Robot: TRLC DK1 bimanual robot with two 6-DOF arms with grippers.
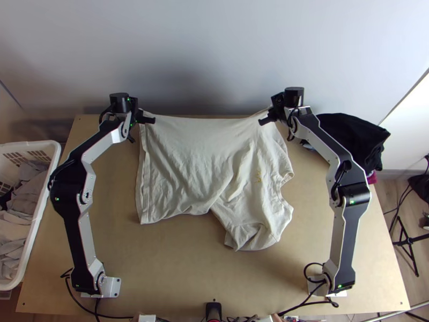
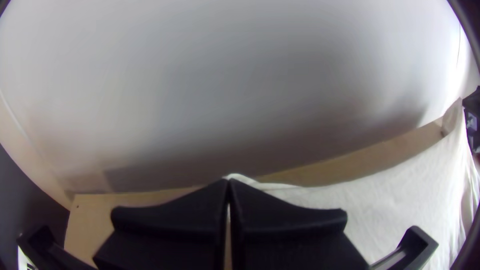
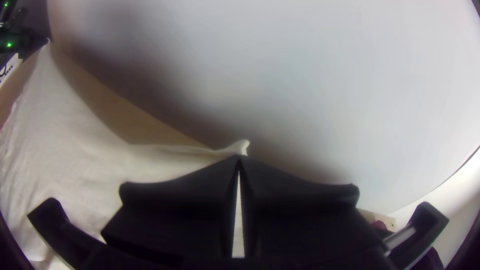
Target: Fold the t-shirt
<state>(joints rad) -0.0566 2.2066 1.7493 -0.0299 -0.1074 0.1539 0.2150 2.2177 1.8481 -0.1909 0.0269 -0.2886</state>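
While my left gripper is clenched on the far hem corner of the cream T-shirt, which spreads rumpled over the wooden table, my right gripper pinches its far edge, nearer the collar end. It seems light, soft and floppy; gripping two well-separated edge points, gently taut, should limit sagging.

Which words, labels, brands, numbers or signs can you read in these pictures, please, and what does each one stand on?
No text can be read.
T-shirt: yellowish mark, too small to read.
White part by the left arm: dark marks, too small and blurred to read.
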